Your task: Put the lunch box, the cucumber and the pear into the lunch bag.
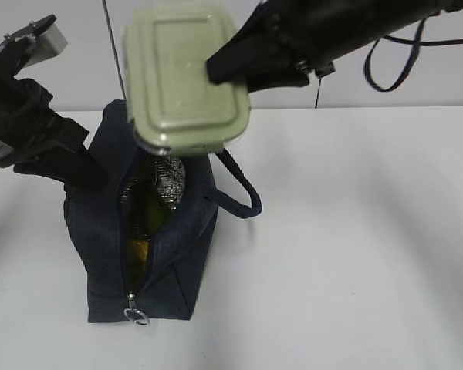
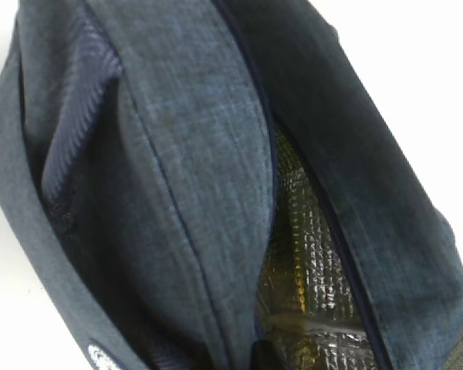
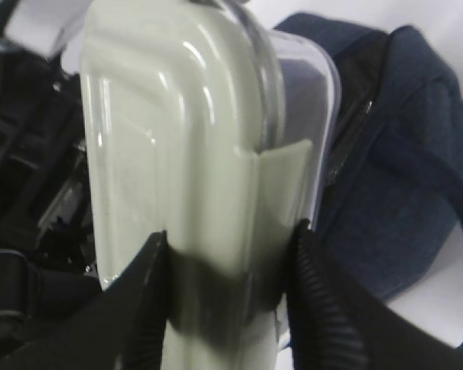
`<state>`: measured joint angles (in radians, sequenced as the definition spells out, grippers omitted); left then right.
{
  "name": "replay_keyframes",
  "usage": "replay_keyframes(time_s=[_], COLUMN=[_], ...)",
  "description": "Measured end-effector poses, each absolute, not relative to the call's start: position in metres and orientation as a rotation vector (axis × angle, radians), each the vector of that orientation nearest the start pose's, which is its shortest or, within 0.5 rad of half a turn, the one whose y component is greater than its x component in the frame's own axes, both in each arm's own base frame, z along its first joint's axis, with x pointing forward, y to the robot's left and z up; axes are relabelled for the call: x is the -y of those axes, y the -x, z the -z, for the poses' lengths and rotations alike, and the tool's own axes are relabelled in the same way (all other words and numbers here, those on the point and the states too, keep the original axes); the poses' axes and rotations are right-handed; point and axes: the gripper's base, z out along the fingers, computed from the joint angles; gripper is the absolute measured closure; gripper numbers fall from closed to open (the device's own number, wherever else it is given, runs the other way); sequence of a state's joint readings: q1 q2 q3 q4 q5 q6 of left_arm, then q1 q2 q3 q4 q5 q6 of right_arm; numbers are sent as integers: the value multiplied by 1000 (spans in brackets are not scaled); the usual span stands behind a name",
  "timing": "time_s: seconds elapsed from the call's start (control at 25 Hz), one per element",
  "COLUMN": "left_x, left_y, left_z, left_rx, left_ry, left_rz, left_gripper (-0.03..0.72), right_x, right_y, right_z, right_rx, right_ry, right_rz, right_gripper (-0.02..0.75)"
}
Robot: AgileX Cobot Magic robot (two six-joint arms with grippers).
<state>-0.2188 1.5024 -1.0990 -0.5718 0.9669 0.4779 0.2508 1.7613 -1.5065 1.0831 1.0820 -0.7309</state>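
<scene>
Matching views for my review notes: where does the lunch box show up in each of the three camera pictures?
Exterior view: the lunch box is at top centre, held in the air by the right gripper above the lunch bag.
Left wrist view: not in it; only the bag's navy fabric and foil lining show.
Right wrist view: it fills the centre, clamped between the fingers.
Shared landmark: the lunch bag, in all three.
</scene>
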Motion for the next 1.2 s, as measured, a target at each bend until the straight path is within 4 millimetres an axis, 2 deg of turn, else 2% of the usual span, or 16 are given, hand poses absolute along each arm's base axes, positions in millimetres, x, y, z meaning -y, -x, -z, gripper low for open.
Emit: replay_keyframes(time_s=[0.08,0.2,0.28,0.52,0.88,1.04,1.2], left_x=[103,103,103,104,104,103,103], left_y=[-278,-278,-278,-278,-278,-278,-278], left_z=[-274,-274,-274,-275,-274,-274,-274], left_rx=[-2659,-2659,-2659,-2657,-2658,-2659,-2659], left_ry=[-587,-587,-587,-583,-585,-589,-589], left_rz=[662,662,662,666,665,659,658], left_gripper=[676,676,676,676,676,676,676], right_x=[-182,-195,-195,-194,-244,-250,-251], right_y=[-342,-342,-344,-356,-343,-341,-341], right_z=[-320,-309,-302,-263,-245,-245,-245], right_rx=[-2290,-2341,-2397,-2603,-2578,-2552,-2537], right_ry=[752,754,722,660,712,736,759], right_rz=[-1167,-1120,-1072,-911,-882,-874,-864], right_gripper=[435,435,435,435,435,433,329])
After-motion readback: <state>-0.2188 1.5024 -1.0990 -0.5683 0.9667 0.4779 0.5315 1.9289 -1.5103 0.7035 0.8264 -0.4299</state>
